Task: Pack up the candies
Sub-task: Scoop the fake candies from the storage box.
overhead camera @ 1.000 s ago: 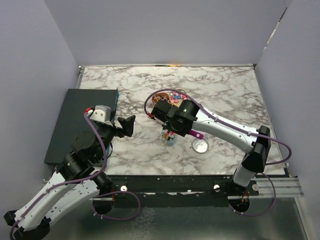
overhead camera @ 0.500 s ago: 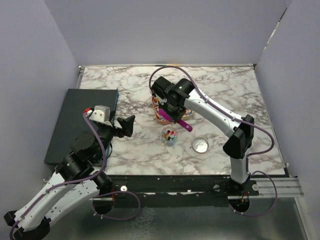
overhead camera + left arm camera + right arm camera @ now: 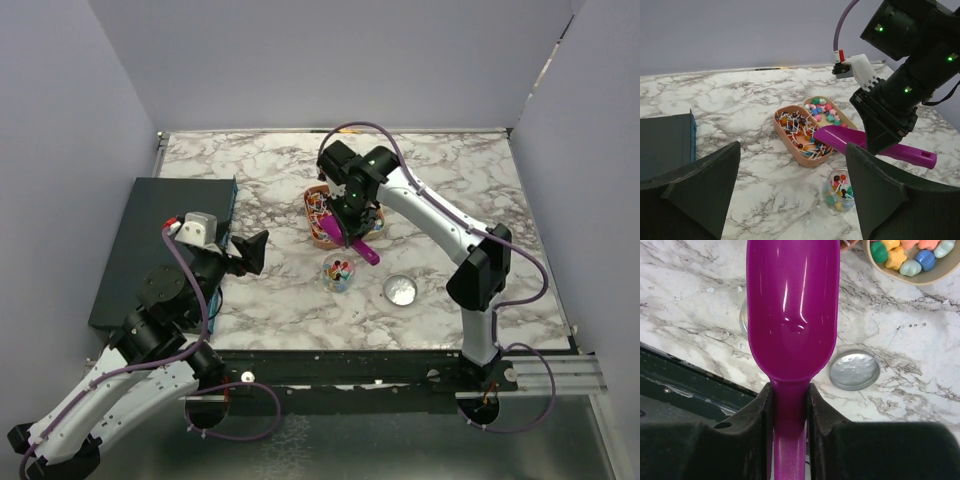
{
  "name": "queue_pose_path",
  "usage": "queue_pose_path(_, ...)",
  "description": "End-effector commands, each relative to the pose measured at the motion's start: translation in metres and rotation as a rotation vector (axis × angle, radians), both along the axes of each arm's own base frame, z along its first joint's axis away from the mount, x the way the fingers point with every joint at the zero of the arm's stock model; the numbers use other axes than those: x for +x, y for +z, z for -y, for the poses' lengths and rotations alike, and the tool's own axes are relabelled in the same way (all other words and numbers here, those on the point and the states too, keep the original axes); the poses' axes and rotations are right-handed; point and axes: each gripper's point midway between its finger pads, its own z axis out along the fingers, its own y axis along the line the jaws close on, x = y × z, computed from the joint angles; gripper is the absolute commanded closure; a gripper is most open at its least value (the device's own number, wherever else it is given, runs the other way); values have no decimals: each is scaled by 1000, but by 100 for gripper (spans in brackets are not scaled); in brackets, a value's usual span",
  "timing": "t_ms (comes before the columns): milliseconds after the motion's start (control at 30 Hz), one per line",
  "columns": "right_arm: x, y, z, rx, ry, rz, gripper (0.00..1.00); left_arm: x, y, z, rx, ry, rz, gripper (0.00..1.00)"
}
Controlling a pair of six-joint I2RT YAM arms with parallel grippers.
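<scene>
Your marble table (image 3: 450, 170) fills the top view, and a dark flat box (image 3: 150, 230) lies along its 9 o'clock edge; the right arm (image 3: 440, 225) reaches from its base at 5 o'clock in toward the middle, while the left arm (image 3: 160, 300) stays low at 8 o'clock. Near the table's centre you have two separate tan trays side by side; in the left wrist view the nearer tray (image 3: 790, 142) holds small sweets on white sticks, and the farther tray (image 3: 847, 120) holds loose pastel candies (image 3: 822, 110). The right end effector (image 3: 345, 225) is clamped on the handle of the purple scoop (image 3: 358, 247), its fingers (image 3: 755, 410) pressed against both sides of the stem; the scoop hangs above the table just at 6 o'clock of the trays, its glossy bowl (image 3: 790, 315) turned up to the wrist camera. The left end effector (image 3: 252, 250) has its fingers spread wide apart with nothing between them, well away at 9 o'clock of the clear jar (image 3: 338, 272). That jar stands upright at 6 o'clock of the trays and already carries mixed bright candies (image 3: 840, 187) in its bottom; its round silver lid (image 3: 400, 289) lies flat on the table at 4 o'clock of the jar, near it but not touching.
</scene>
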Motion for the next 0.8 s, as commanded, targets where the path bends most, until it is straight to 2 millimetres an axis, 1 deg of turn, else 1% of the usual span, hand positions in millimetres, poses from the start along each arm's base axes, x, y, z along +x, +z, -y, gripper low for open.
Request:
queue_pose_path(0, 1, -19, -5, 35, -70, -110, 99, 0, -1, -3, -11, 15, 0, 14)
queue_pose_path(67, 5, -24, -6, 42, -83, -129, 99, 0, 0, -4, -14, 16, 2, 14)
queue_pose_path(200, 18, -29, -6, 58, -136, -137, 99, -1, 0, -5, -16, 18, 5, 14)
queue_pose_path(567, 29, -48, -25, 163, -128, -237, 99, -2, 2, -6, -19, 22, 10, 14)
queue_pose_path(767, 37, -54, -27, 174, -139, -262, 99, -2, 2, -7, -20, 25, 12, 14)
